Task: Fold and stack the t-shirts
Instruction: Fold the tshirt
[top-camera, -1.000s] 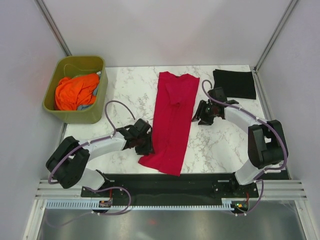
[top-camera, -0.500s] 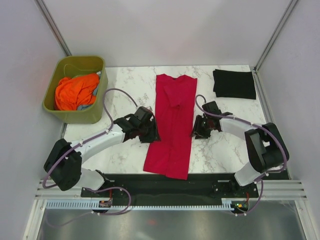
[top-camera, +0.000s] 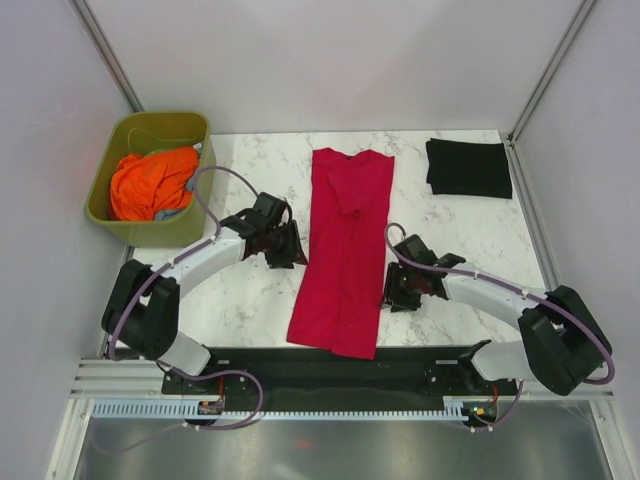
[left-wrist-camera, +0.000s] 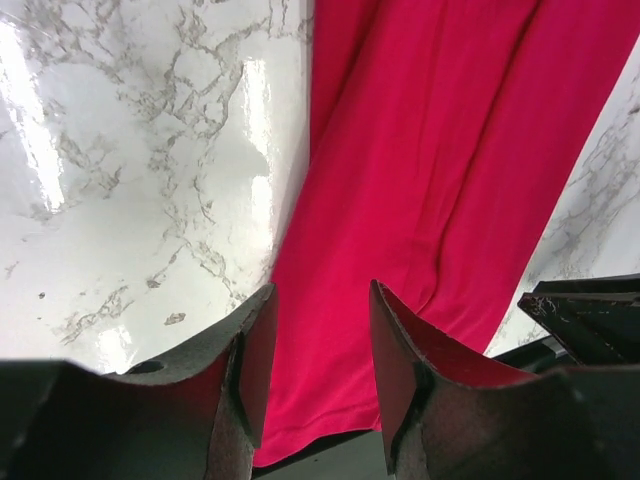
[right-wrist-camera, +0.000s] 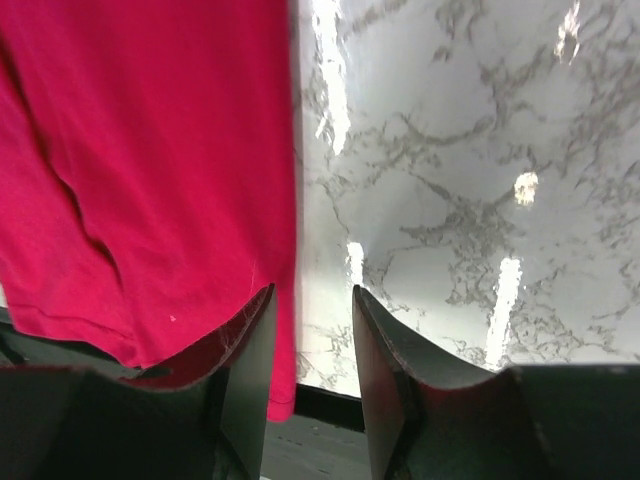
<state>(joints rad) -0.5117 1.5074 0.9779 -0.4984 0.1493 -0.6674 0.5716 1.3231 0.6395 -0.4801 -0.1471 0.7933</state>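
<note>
An olive-green plastic tub (top-camera: 158, 236) stands off the far left corner of the marble tabletop (top-camera: 455, 250), with a crumpled orange cloth (top-camera: 150, 183) lying inside it and a scrap of paler fabric just showing beside that. To its right, the left gripper (top-camera: 286, 246) hangs low over the marble just beside the left edge of the crimson red t-shirt (top-camera: 346, 250). The left wrist view shows this gripper (left-wrist-camera: 320, 305) with its two fingers apart and nothing between them, the shirt's (left-wrist-camera: 440, 150) left edge running under the gap. The red t-shirt lies flat in the middle of the table as a long narrow strip running from far to near, its collar end at the far side and its near hem reaching the table's near edge. On its right side, closer to the near edge than its partner, the right gripper (top-camera: 394, 287) sits just beside the cloth. From the right wrist camera this gripper (right-wrist-camera: 313, 305) is also parted and empty, the shirt's (right-wrist-camera: 140, 150) right edge to the left of the gap and bare marble to the right. At the far right corner of the table, well apart from both arms, the black t-shirt (top-camera: 468, 167) lies folded into a flat rectangle.
</note>
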